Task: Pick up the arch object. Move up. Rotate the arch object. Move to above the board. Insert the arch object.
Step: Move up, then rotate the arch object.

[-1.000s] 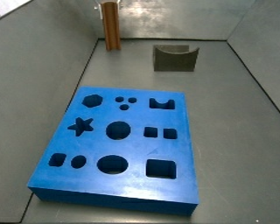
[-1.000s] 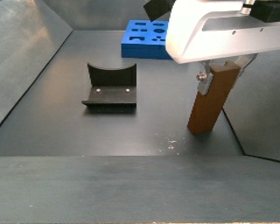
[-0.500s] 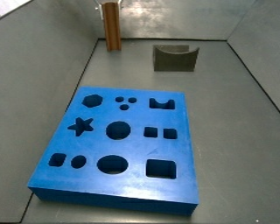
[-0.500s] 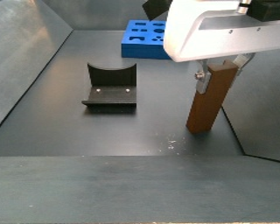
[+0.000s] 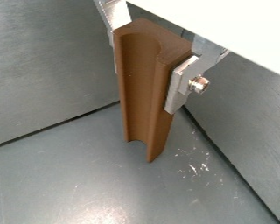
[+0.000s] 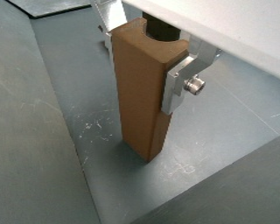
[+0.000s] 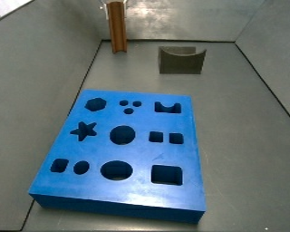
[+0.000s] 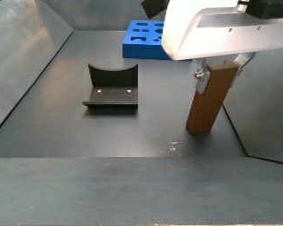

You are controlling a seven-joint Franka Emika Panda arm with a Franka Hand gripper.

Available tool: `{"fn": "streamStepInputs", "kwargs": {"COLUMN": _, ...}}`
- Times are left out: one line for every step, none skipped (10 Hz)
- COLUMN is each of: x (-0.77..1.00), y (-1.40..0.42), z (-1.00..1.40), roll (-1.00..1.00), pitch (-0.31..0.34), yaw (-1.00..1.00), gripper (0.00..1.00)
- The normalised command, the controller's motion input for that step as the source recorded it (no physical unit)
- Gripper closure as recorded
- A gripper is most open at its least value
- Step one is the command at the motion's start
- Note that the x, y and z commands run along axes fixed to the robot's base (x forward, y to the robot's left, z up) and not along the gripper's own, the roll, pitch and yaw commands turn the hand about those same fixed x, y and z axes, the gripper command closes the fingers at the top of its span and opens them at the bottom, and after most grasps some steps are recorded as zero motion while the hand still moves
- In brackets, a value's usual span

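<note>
The arch object (image 8: 211,97) is a tall orange-brown block, upright by the right wall. It also shows in a side view (image 7: 115,25) at the far left corner. My gripper (image 5: 149,61) is shut on its upper part, silver fingers (image 5: 181,83) pressed on both sides; both wrist views show this (image 6: 143,66). The gripper's white housing (image 8: 226,31) sits above the block. The block's lower end is at or just above the floor. The blue board (image 7: 123,149) with dark cut-outs lies flat, apart from the gripper, and shows far off in a side view (image 8: 144,37).
A squat dark grey block with a U-shaped notch (image 7: 180,60) stands on the floor near the far wall, also in a side view (image 8: 110,88). Grey walls enclose the floor; one wall (image 6: 25,131) runs close beside the held block.
My gripper and the arch object have moved very slightly sideways. The board and the dark grey block have not moved.
</note>
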Motion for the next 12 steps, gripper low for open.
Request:
{"fn": "streamStepInputs", "kwargs": {"x": 0.0, "y": 0.0, "z": 0.83, "roll": 0.0, "pitch": 0.0, "yaw": 0.0, "gripper": 1.0}}
{"fn": "streamStepInputs", "kwargs": {"x": 0.02, "y": -0.04, "z": 0.8, "roll": 0.01, "pitch": -0.004, "yaw": -0.04, "gripper": 1.0}}
{"fn": "streamStepInputs", "kwargs": {"x": 0.01, "y": -0.03, "z": 0.66, "roll": 0.02, "pitch": 0.022, "yaw": -0.04, "gripper": 1.0}}
{"fn": "streamStepInputs", "kwargs": {"x": 0.0, "y": -0.01, "z": 0.53, "roll": 0.04, "pitch": 0.044, "yaw": -0.03, "gripper": 1.0}}
{"fn": "streamStepInputs", "kwargs": {"x": -0.01, "y": 0.0, "z": 0.4, "roll": 0.05, "pitch": 0.062, "yaw": -0.02, "gripper": 1.0}}
{"fn": "streamStepInputs", "kwargs": {"x": 0.0, "y": 0.0, "z": 0.26, "roll": 0.06, "pitch": 0.081, "yaw": -0.02, "gripper": 1.0}}
{"fn": "streamStepInputs", "kwargs": {"x": 0.34, "y": -1.0, "z": 0.58, "roll": 0.0, "pitch": 0.0, "yaw": 0.0, "gripper": 1.0}}
{"fn": "streamStepInputs", "kwargs": {"x": 0.34, "y": -1.0, "z": 0.54, "roll": 0.0, "pitch": 0.007, "yaw": 0.02, "gripper": 1.0}}
{"fn": "streamStepInputs", "kwargs": {"x": 0.3, "y": -1.0, "z": 0.54, "roll": 0.0, "pitch": 0.044, "yaw": 0.03, "gripper": 1.0}}
{"fn": "streamStepInputs", "kwargs": {"x": 0.28, "y": -1.0, "z": 0.54, "roll": 0.01, "pitch": 0.058, "yaw": 0.03, "gripper": 1.0}}
{"fn": "streamStepInputs", "kwargs": {"x": 0.27, "y": -1.0, "z": 0.53, "roll": 0.01, "pitch": 0.068, "yaw": 0.03, "gripper": 1.0}}
{"fn": "streamStepInputs", "kwargs": {"x": 0.24, "y": -0.96, "z": 0.47, "roll": 0.02, "pitch": 0.088, "yaw": 0.03, "gripper": 1.0}}
